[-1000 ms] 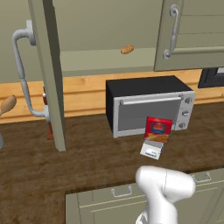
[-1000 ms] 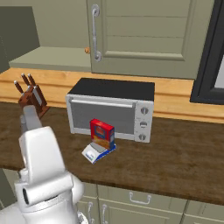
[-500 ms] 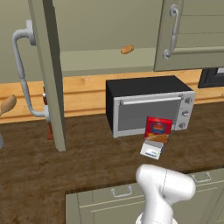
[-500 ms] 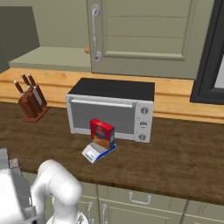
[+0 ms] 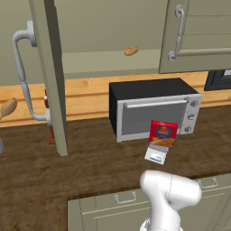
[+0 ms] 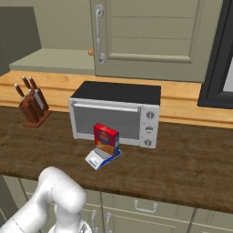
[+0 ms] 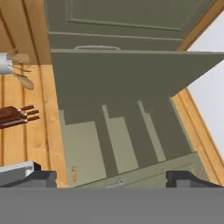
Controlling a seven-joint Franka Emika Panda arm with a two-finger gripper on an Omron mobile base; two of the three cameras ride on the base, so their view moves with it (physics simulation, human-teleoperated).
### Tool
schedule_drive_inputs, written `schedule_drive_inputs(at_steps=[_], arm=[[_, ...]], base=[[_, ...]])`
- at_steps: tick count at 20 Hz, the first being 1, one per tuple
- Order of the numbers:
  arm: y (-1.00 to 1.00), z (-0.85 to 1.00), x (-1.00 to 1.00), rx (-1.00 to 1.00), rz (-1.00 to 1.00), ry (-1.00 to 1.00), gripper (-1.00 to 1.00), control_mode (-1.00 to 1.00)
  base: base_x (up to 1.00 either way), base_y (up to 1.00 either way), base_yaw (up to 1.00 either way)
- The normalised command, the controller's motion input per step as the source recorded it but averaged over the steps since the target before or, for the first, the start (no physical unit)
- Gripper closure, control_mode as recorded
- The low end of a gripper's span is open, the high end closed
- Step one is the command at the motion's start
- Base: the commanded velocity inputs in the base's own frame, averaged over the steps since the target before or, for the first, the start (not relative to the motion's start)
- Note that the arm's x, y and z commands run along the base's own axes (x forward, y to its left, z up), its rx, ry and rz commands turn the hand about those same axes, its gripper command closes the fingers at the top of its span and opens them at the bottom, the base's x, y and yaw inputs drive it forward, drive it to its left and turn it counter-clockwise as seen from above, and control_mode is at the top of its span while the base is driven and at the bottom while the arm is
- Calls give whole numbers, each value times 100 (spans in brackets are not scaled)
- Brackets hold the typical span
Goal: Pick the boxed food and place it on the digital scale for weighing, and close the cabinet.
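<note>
Nearest, the white arm has folded lower over the last second, its elbow dropping toward the drawer fronts. The claw [image 7: 111, 178] faces the open cabinet from in front, tips set wide and holding nothing. On the worktop [image 6: 182, 159], the boxed food [image 6: 106, 139] already stands on the digital scale [image 6: 98, 158], just before the toaster oven [image 6: 116, 113]. Farther up, the cabinet [image 6: 150, 32] still needs closing, likely the step in hand.

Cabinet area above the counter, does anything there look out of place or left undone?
Yes. The cabinet's left door stands wide open, edge-on over the counter, while the right door is shut. A small brown lump lies alone on the exposed shelf.
</note>
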Motion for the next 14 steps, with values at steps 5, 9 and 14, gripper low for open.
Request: schedule_drive_inputs(at_steps=[5, 9, 14], arm=[[100, -31, 36, -6, -11, 0, -100, -100], [100, -2, 67, -17, -8, 0, -100, -100], [100, -6, 95, -22, -9, 0, -100, -100]], base=[[0, 0, 0], [0, 0, 0], [0, 0, 0]])
